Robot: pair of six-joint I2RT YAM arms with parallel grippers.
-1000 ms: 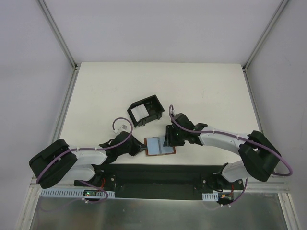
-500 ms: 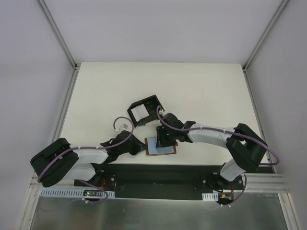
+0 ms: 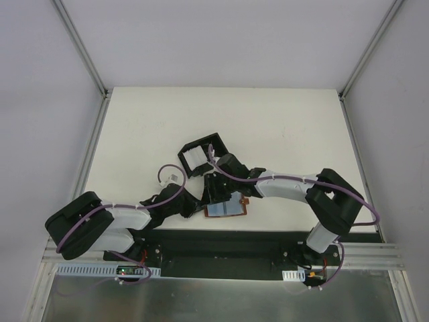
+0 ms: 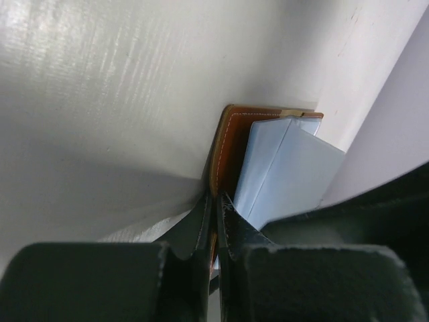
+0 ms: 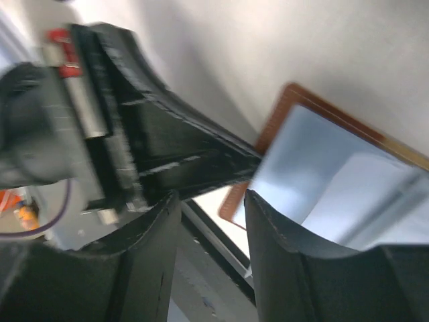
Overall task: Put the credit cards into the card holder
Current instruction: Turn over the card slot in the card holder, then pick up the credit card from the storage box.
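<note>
Wallet (image 4: pixel 228 144) edge pinched by left tool (image 4: pixel 214 201) | right tool (image 5: pixel 211 198) parted, tilted above

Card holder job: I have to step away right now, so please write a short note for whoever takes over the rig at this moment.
Left gripper: shut on the edge of the brown wallet, holding it near the table's front edge.
Right gripper: open and empty, hovering over the wallet close to the left gripper.
Things: the open wallet is the card holder, with pale blue sleeves; a black box with white cards stands just behind it, apart.
Done: no white card is seen in the holder yet.
Left: draw the cards out of the black box and put them into the holder.
</note>
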